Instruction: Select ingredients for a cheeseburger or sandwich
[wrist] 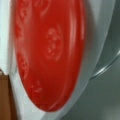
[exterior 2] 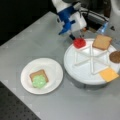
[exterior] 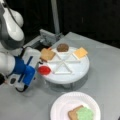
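Note:
The red tomato disc (exterior: 44, 70) (exterior 2: 79, 42) lies in a compartment at the edge of the white divided tray (exterior: 75, 72) (exterior 2: 85, 72). It fills the wrist view (wrist: 50, 55). My gripper (exterior: 38, 66) (exterior 2: 75, 37) is right at the tomato, on its outer side. Other ingredients on the tray are a toast square (exterior: 47, 54) (exterior 2: 102, 42), a dark brown patty (exterior: 62, 47) (exterior 2: 115, 56) and a yellow cheese square (exterior: 80, 52) (exterior 2: 108, 74). On the white round plate (exterior: 62, 105) (exterior 2: 53, 72) the sandwich stands as a toast slice (exterior: 73, 113) (exterior 2: 35, 74) with green lettuce (exterior: 85, 113) (exterior 2: 39, 81) on top.
The tray stands raised on a grey table (exterior: 107, 65) (exterior 2: 32, 40). A grey metal bracket and post (exterior: 48, 36) rise behind the tray. The arm's white and blue body (exterior: 23, 67) (exterior 2: 68, 15) is beside the tray's tomato side.

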### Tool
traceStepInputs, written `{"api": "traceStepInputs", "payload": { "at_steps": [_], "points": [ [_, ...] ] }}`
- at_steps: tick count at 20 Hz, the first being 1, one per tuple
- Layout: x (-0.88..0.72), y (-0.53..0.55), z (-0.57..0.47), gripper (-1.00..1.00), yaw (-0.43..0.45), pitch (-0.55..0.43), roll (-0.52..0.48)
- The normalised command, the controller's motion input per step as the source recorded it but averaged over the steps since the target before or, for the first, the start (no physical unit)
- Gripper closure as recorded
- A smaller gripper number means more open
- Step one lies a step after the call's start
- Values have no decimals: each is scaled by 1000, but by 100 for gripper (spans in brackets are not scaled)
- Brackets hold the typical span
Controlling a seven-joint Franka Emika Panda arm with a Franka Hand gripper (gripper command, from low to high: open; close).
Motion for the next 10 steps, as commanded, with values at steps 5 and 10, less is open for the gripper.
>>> {"api": "traceStepInputs", "payload": {
  "at_steps": [5,10],
  "points": [
    [109,116,35,-100,-142,-4,158],
    [115,-67,-72,-100,-61,-22,125]
  ]
}}
